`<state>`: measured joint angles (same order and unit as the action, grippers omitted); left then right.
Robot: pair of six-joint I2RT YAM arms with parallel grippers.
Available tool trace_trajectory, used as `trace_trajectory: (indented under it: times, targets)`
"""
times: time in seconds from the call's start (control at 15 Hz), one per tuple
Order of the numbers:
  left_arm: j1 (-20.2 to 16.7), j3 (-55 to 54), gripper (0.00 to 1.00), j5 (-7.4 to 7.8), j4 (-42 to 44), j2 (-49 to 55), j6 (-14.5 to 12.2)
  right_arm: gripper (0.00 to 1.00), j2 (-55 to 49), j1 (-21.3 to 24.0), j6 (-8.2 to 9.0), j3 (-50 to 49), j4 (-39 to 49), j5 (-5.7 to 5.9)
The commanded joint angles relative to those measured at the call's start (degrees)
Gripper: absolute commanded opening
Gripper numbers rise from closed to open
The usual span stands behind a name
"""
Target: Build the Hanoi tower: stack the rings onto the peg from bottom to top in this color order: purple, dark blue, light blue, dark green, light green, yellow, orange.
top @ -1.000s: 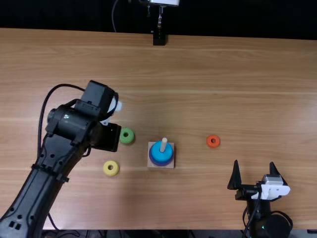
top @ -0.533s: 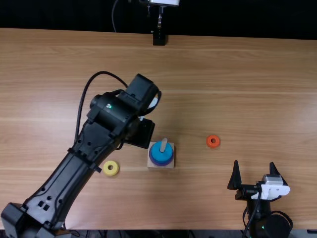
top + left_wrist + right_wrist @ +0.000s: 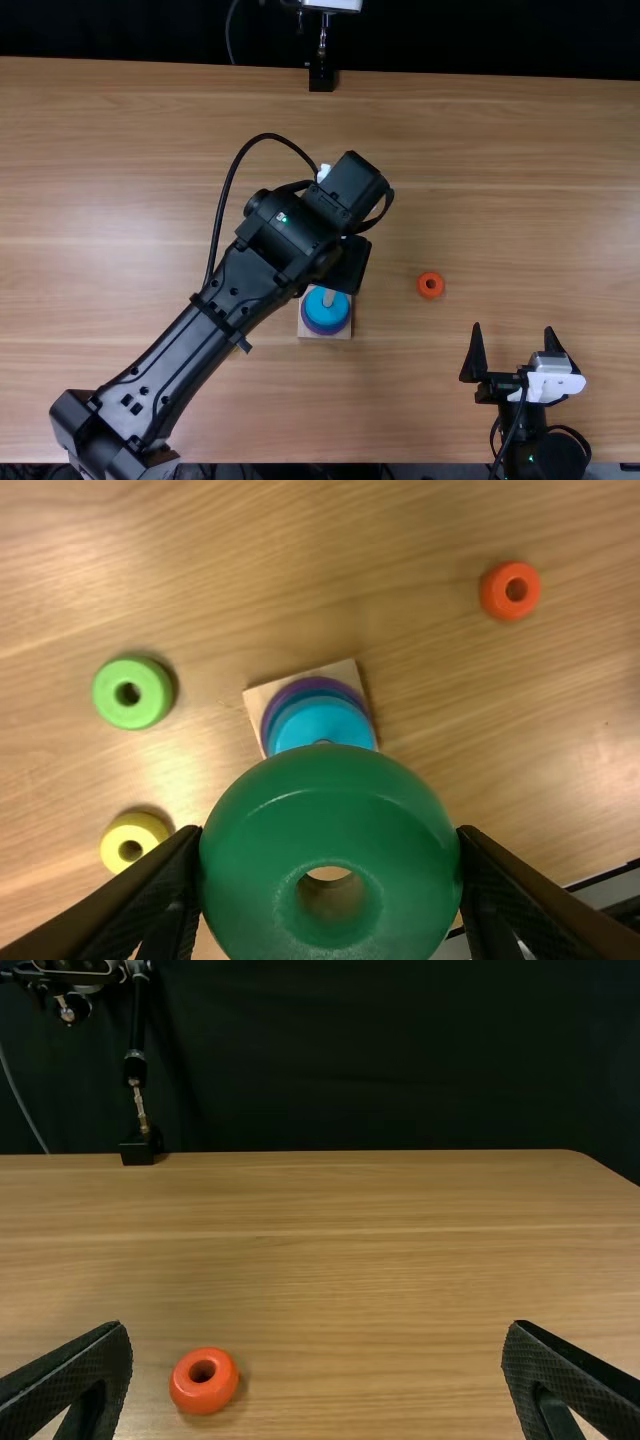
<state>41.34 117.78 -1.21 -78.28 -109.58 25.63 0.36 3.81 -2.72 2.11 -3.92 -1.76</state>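
In the top view, my left gripper (image 3: pixel 345 265) is over the far side of the wooden peg base (image 3: pixel 342 333). The stack has purple low down and a light blue ring (image 3: pixel 322 312) on top, around the peg (image 3: pixel 328 297). Seen from the left wrist, the left gripper (image 3: pixel 330 832) is shut on the dark green ring (image 3: pixel 330 790), which hangs above the table and partly covers the stack. My right gripper (image 3: pixel 513 328) is open near the front right; its wrist view shows the gripper (image 3: pixel 318 1325) with nothing between its fingers.
Loose on the table lie a light green ring (image 3: pixel 132 693), a yellow ring (image 3: pixel 134 842) and an orange ring (image 3: pixel 430 285), the last right of the base. A black stand (image 3: pixel 321 78) is at the far edge.
From left of the base, my left arm has swung right to above it. It now covers the light green and yellow rings in the top view. The right arm has stayed still.
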Motion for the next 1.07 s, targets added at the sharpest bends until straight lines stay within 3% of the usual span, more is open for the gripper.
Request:
trace_trajectory:
  times: [0.0,1.0]
  targets:
    - [0.8,1.9,0.0,-0.05,-0.5,-1.3,1.4,1.0,-0.4,0.2,-0.13,-0.9,0.0,-0.03]
    - [2.1,-0.9,0.0,0.26,-1.0,-2.7,1.4,1.0,-0.4,0.2,-0.13,-0.9,0.0,-0.03]
